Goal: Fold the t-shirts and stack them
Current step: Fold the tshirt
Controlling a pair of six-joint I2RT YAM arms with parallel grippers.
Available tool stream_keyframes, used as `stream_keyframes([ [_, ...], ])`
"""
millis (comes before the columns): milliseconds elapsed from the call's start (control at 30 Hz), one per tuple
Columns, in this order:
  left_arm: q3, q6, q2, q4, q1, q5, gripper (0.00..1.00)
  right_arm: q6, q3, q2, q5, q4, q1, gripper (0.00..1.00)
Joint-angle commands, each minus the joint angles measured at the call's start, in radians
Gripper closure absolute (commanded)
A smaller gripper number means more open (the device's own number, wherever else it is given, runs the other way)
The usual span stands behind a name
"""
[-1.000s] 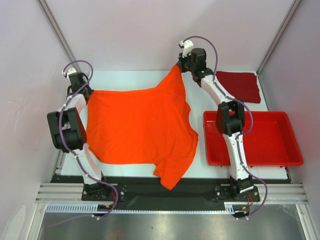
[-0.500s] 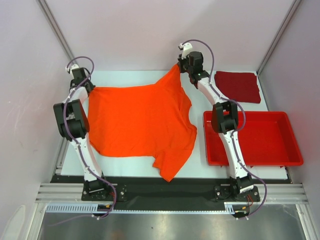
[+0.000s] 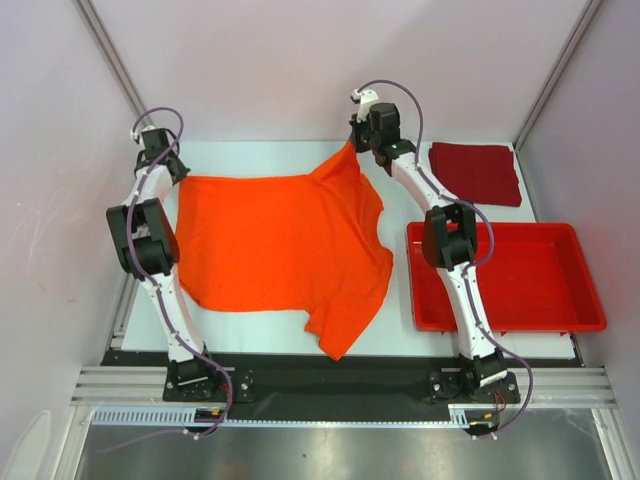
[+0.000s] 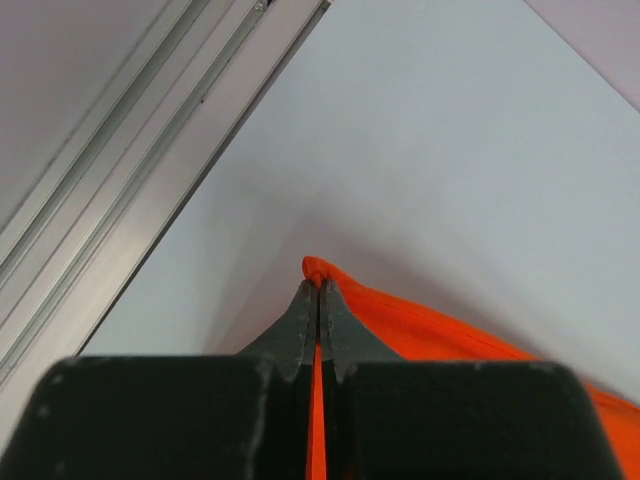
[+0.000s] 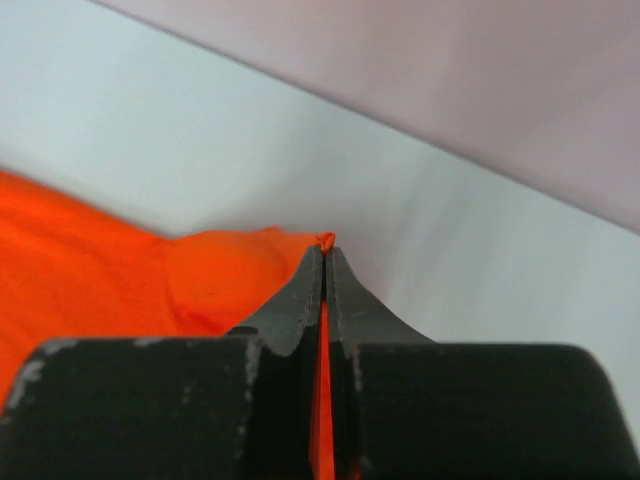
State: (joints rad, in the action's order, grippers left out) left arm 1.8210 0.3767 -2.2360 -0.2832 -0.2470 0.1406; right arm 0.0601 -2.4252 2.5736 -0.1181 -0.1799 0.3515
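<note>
The orange t-shirt lies spread over the centre and left of the worktop, one corner trailing over the edge at the bottom of the frame. The left claw is pressed together on a corner of it at upper left, and the right claw pinches another corner at upper middle, where the cloth rises in a peak. The dark red t-shirt sits folded at upper right, above the red tray. This looks like flattening before the fold. I'd draw both corners apart evenly, hold the top edge taut, and lower them together so no ridge remains.
</note>
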Motion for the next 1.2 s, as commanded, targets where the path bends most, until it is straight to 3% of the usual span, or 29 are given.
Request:
stream_keyframes([
  [0,0.089,0.028,0.001,-0.135,-0.008,-0.036,1.00,-0.046,0.078,-0.180,-0.020,-0.076,0.036,1.00],
  [600,0.037,0.048,0.081,-0.310,-0.021,-0.019,1.00,-0.256,0.133,-0.312,0.066,-0.437,0.084,1.00],
  [767,0.018,0.044,0.096,-0.336,-0.044,-0.004,1.00,-0.269,0.282,-0.412,0.014,-0.432,0.102,1.00],
  [1167,0.047,-0.007,0.069,-0.396,-0.083,0.028,1.00,-0.302,0.468,-0.529,0.014,-0.494,0.129,1.00],
])
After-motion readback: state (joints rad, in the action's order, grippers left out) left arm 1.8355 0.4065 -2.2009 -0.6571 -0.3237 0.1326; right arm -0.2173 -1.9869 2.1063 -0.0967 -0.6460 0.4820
